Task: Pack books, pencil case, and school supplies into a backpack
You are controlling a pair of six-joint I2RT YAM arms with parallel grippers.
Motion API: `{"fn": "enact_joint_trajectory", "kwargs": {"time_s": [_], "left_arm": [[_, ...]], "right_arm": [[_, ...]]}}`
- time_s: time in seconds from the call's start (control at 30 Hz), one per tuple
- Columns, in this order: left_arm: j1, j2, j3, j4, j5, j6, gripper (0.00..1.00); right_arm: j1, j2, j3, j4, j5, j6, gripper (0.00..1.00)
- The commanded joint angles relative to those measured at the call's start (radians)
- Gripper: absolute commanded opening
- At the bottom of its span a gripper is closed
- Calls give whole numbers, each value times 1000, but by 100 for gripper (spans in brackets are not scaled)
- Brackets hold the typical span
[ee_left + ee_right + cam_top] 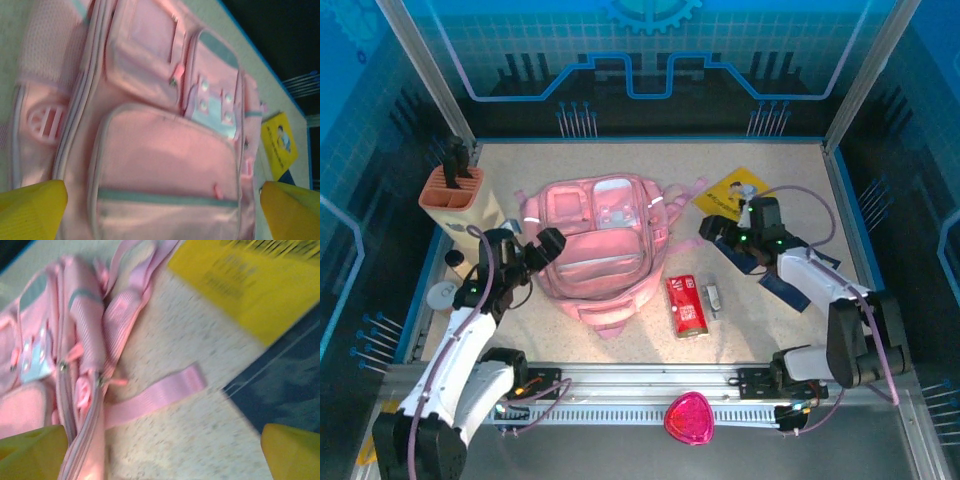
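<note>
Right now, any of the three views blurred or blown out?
Top external: sharp, blue-tinted surround, no bright patch washing out the backpack. Left wrist: soft focus, pink cast, no streaking. Right wrist: worst, smeared; print on the yellow book unreadable, navy book edges fuzzy.

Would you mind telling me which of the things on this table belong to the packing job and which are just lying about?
For the job: pink backpack, yellow book, navy book, red pencil case, small grey-white piece.

Just lying about: beige knife block, pink heart-shaped thing, small white disc.
</note>
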Motion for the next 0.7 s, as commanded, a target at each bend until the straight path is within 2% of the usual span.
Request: {"fn": "enact_joint_trajectory", "kwargs": {"time_s": [0.0,0.07,0.17,0.4,0.5,0.67], "left_arm": [[-22,-61,-3,-230,54,-58,99],[-38,-65,-12,-290,104,-83,99],[-113,-107,-61,-340,53,-139,99],[-186,-111,-201,-219,77,-237,95],[-199,-77,-245,-90,112,-260,89],[-207,32,-260,141,130,-255,68]], "right_arm": [[99,60,54,-40,-76,-16,100],[173,121,95,-63,-54,-43,100],[254,196,130,-69,-75,-57,99],[365,284,177,-29,-88,-54,84],[385,323,182,-14,-98,-41,74],[402,345,166,52,-149,-46,58]]}}
